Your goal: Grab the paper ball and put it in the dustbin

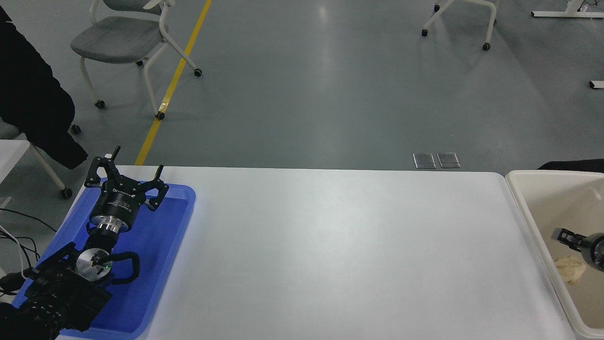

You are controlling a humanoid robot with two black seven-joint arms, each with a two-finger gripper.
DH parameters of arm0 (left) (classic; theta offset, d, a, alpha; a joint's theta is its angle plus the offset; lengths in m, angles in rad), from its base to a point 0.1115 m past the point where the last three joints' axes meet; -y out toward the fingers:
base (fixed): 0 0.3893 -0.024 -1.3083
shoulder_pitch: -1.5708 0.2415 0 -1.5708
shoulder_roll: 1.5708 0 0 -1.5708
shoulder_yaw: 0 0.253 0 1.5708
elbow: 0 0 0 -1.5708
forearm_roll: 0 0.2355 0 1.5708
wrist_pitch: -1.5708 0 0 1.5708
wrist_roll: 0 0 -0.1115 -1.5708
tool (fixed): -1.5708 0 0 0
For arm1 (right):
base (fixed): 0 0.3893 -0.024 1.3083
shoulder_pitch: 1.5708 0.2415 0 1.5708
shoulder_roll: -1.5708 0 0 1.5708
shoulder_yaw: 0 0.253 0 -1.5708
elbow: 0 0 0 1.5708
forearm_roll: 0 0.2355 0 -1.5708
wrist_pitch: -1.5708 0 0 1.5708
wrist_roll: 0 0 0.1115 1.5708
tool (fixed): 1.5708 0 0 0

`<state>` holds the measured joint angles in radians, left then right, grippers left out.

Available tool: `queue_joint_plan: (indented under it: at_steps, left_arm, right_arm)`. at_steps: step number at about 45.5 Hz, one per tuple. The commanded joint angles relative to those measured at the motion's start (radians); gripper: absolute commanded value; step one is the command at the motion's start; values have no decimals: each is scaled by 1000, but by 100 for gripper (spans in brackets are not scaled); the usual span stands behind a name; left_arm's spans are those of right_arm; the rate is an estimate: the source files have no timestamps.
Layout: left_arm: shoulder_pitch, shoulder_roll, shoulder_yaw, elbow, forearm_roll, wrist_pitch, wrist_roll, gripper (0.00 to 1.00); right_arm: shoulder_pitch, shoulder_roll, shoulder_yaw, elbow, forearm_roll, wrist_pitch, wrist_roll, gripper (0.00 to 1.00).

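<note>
— One paper ball (569, 274) is lying inside the dustbin (519, 189) at the tabletop's (330, 245) right end, resting on the beige floor just below the right gripper (561, 234). Is the gripper holding it?

— It is not looking that way. Only one dark fingertip is poking in from the picture's edge, above the ball and apart from it; the rest is cut off, so I cannot tell whether the fingers are spread or closed. The ball is sitting loose, so the drop seems done.

— How should the arm be finishing this step?

— Lifting straight up and clear of the bin's thick rim before swinging back, so it is not catching the wall or dragging the crumpled paper out again.

— And the other arm?

— The left gripper (126, 178) is parked over the blue tray (160, 264) at the lower left, its fingers spread wide and holding nothing.

— Any writing worth reading?

— White lettering is showing on the left gripper's black body, but it is too small to make out.
</note>
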<state>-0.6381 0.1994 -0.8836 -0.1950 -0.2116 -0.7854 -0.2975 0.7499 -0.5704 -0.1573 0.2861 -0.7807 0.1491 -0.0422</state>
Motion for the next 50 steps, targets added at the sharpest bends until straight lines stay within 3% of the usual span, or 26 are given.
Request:
queue_joint_plan:
  at_steps: [1, 13, 18, 25, 38, 50]
  left_arm:
    - [0, 0, 0, 0, 0, 0, 0, 100]
    - [1, 0, 0, 0, -2, 0, -2, 100]
    - [1, 0, 0, 0, -2, 0, -2, 100]
    - [1, 0, 0, 0, -2, 0, -2, 100]
    - [1, 0, 0, 0, 0, 0, -2, 100]
    - [1, 0, 0, 0, 0, 0, 0, 100]
  right_arm:
    - [55, -6, 65, 10, 17, -2, 4, 100]
    - [86, -46, 534, 166, 199, 3, 4, 100]
    - [34, -46, 751, 321, 374, 4, 4, 100]
    - [9, 9, 780, 453, 632, 12, 11, 100]
    - [-32, 208, 838, 443, 879, 107, 56, 100]
    - [-173, 259, 964, 367, 948, 246, 56, 100]
